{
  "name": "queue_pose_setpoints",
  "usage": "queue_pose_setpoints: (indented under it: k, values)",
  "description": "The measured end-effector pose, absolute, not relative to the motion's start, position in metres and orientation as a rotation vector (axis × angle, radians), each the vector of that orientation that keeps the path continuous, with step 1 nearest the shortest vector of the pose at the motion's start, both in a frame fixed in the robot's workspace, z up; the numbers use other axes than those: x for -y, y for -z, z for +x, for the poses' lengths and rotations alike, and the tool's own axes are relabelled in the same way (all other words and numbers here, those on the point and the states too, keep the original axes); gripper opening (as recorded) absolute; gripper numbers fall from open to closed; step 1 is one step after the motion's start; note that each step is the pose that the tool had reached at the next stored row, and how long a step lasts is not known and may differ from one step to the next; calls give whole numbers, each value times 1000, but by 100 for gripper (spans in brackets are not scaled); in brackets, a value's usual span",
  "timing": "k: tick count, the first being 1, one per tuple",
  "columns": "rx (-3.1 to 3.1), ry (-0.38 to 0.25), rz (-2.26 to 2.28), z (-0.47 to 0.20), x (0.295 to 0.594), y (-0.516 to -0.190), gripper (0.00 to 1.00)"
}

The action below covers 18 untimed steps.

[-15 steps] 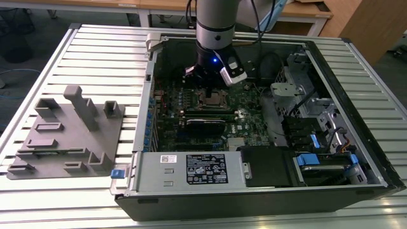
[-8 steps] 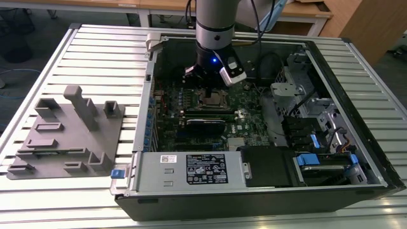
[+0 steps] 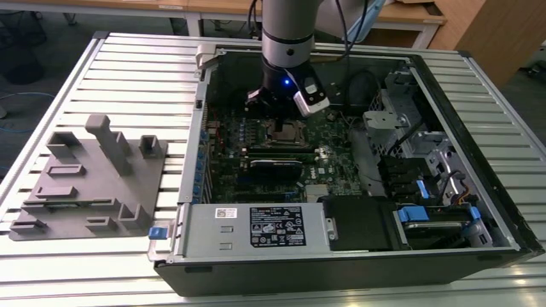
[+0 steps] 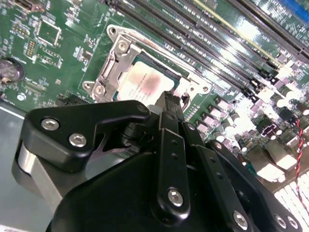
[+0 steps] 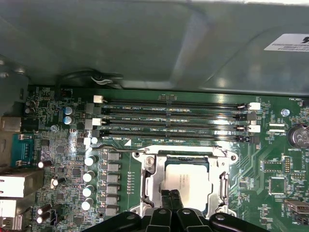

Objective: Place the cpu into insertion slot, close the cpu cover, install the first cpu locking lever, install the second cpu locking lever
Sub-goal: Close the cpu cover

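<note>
The cpu (image 5: 189,180), a silver-grey square, lies flat in the insertion slot (image 5: 145,157) on the green board; it also shows in the second wrist view (image 4: 140,81). The silvery cpu cover (image 5: 152,180) lies down around it as a frame, its window showing the chip's top (image 4: 112,62). My gripper (image 5: 170,195) hangs just above the cpu's near edge, its black fingers pressed together with nothing seen between them. In the exterior view, the gripper (image 3: 279,120) reaches down into the open computer case over the slot (image 3: 286,132). I cannot make out how the locking levers stand.
Several long black memory slots (image 5: 174,121) run right beside the socket, with a row of capacitors (image 5: 89,177) on another side. The case's metal wall (image 5: 145,48) rises behind. A grey fixture (image 3: 94,179) lies on the table at the exterior view's left; drive cages (image 3: 426,160) fill the case's right.
</note>
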State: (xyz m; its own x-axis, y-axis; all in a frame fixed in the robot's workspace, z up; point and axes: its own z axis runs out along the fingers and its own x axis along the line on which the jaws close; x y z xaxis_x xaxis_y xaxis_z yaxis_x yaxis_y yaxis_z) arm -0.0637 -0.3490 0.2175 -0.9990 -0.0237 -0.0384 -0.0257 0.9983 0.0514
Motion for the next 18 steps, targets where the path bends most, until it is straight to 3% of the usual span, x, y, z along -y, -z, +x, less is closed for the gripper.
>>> queue_pose_setpoints:
  k: [18]
  values:
    - [-3101, -80, -39, -75, 345, -206, 11]
